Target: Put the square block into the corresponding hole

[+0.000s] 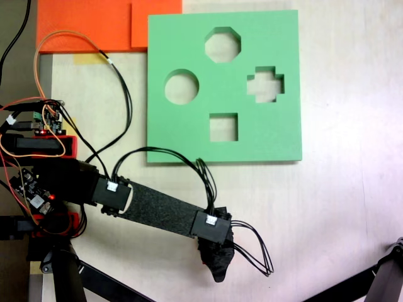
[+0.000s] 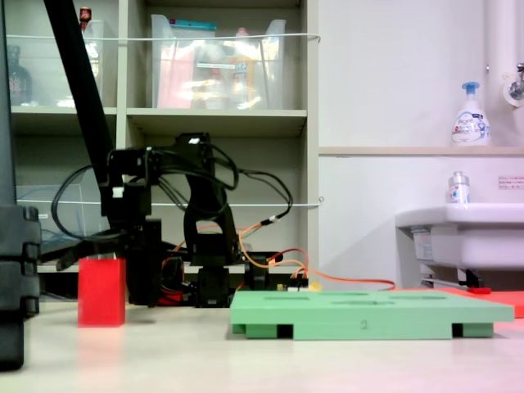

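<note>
In the second exterior view the square block (image 2: 101,291) stands on the counter (image 2: 270,360), well left of the green board (image 2: 368,313); smooth hard plastic, probably light and rigid, best pinched across opposite flat faces. The gripper (image 1: 217,261) points down; whether its jaws are open cannot be told. The hole (image 1: 223,127) is empty, wires looping near the board's edge.
</note>
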{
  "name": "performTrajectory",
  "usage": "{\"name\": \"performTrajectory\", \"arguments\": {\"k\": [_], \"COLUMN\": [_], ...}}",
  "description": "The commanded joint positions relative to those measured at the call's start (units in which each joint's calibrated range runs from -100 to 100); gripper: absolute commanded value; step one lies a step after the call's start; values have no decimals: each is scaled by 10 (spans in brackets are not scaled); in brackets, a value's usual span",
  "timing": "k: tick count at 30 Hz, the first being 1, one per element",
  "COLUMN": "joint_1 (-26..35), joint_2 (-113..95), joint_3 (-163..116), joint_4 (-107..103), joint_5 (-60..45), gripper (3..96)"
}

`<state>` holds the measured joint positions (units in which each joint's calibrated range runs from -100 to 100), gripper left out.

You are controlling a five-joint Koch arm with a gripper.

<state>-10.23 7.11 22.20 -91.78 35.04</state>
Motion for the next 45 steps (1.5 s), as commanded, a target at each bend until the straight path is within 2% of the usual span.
{"name": "performTrajectory", "arguments": {"k": [1, 2, 3, 7, 9, 19, 28, 35, 45], "joint_1": [0, 0, 0, 0, -1, 0, 4, 45, 140], "joint_2": [8, 15, 20, 24, 24, 15, -91, -184, -251], "joint_3": [32, 32, 32, 30, 24, -23, -15, 81, 172], "joint_4": [26, 26, 26, 26, 26, 17, -52, -82, -82], "joint_5": [-5, -5, -5, -5, -5, 5, 12, 53, 207], "gripper": [873, 868, 820, 528, 456, 416, 216, 216, 216]}}
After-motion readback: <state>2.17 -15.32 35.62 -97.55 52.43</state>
